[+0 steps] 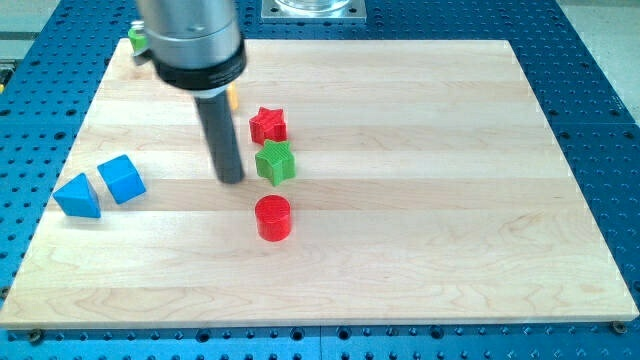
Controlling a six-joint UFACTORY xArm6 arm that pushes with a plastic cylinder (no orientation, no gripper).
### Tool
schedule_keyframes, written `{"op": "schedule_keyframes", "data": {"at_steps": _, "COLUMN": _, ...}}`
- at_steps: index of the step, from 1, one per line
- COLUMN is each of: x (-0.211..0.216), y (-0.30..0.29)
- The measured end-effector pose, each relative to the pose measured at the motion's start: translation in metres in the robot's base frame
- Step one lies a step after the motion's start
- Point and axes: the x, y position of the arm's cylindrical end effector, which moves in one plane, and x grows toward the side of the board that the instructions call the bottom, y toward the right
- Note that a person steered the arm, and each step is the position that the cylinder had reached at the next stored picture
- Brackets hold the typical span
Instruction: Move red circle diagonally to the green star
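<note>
The red circle (272,217) sits on the wooden board (430,200), just below the green star (275,162). A red star (268,125) lies right above the green star. My tip (232,179) rests on the board just left of the green star and up-left of the red circle, touching neither that I can tell.
A blue cube (122,178) and a blue triangle (78,195) lie at the view's left. A green block (137,40) shows at the top left corner, partly hidden by the arm. A yellow block (233,97) peeks out behind the rod.
</note>
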Motion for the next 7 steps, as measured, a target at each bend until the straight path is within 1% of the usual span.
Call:
{"op": "schedule_keyframes", "data": {"at_steps": 1, "x": 0.0, "y": 0.05}}
{"op": "schedule_keyframes", "data": {"at_steps": 2, "x": 0.0, "y": 0.057}}
{"op": "schedule_keyframes", "data": {"at_steps": 5, "x": 0.002, "y": -0.011}}
{"op": "schedule_keyframes", "data": {"at_steps": 6, "x": 0.016, "y": -0.047}}
{"op": "schedule_keyframes", "data": {"at_steps": 7, "x": 0.05, "y": -0.077}}
